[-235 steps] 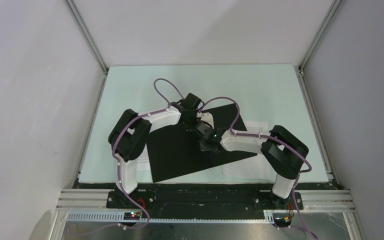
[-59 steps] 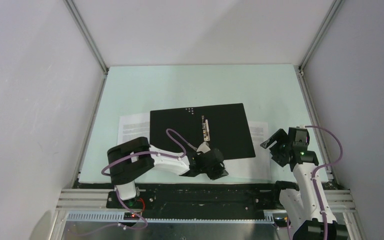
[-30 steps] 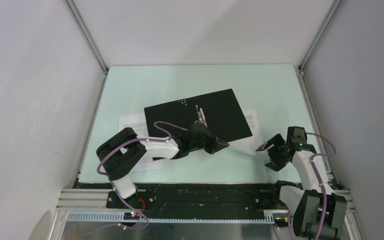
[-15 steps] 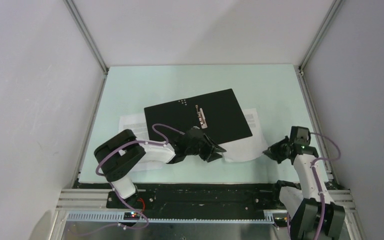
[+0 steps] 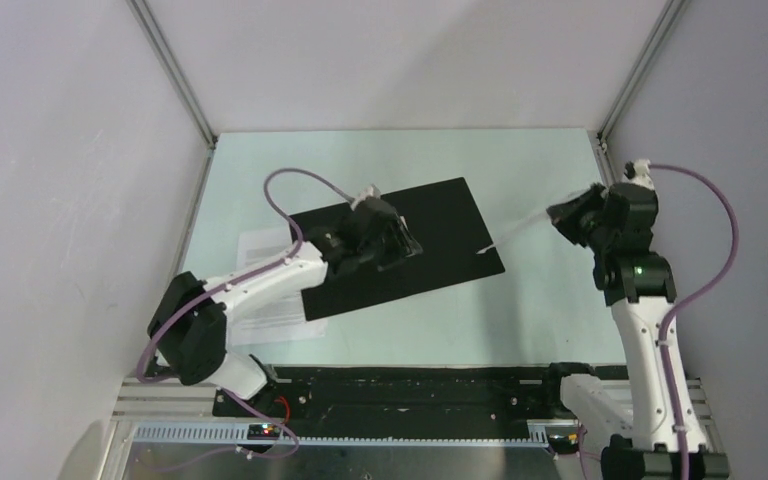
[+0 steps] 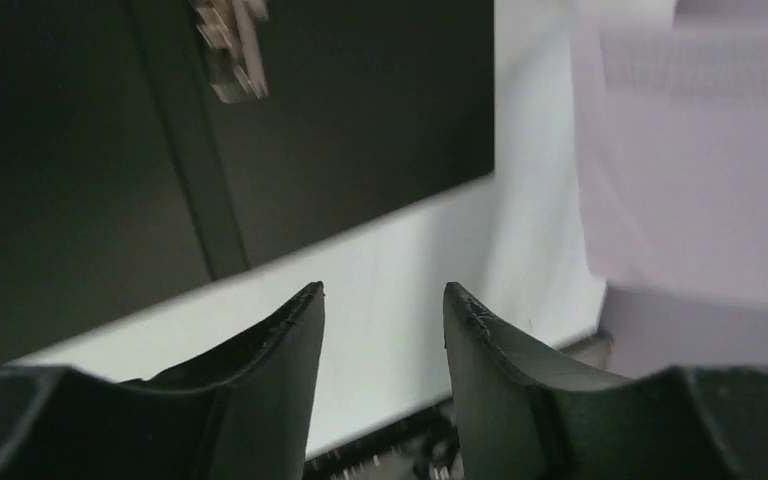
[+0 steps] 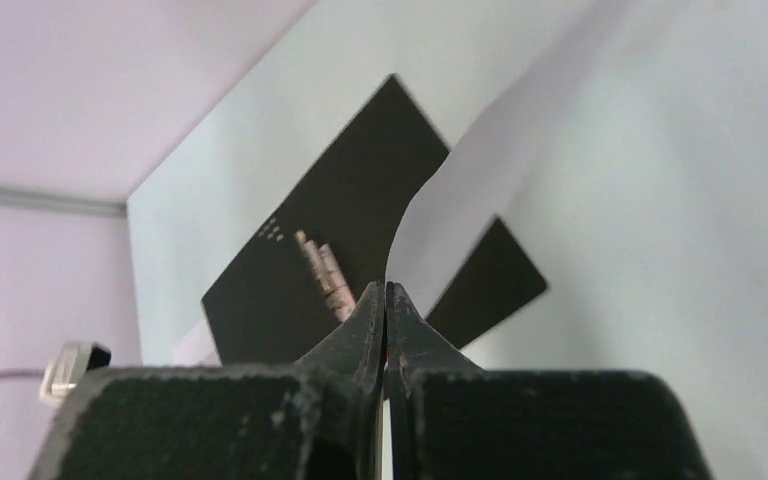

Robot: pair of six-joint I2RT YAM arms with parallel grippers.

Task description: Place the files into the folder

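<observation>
**Folder** [image 5: 445, 225]: open, black inside facing up, lying flat and skewed at mid-bench [image 5: 380, 160]. A metal clip [image 7: 322, 268] runs along the spine. No sheet shows inside it.

**Right gripper** [image 7: 387, 287]: raised at the right side of the bench, fingers pressed together on the edge of one sheet [image 7: 480, 170]. The sheet hangs clear of the bench and curls toward the folder's right edge. Whether its far corner touches the folder cannot be told.

**Left gripper** [image 6: 384, 292]: spread, holding nothing, hovering over the folder's middle.

**Other sheets** [image 5: 265, 310]: on the bench left of the folder, partly tucked under it.

**Progress**: early, by my reading. One sheet is lifted and none is filed. The held sheet has to be laid in, and the sheets at left have to be pulled free and added.
</observation>
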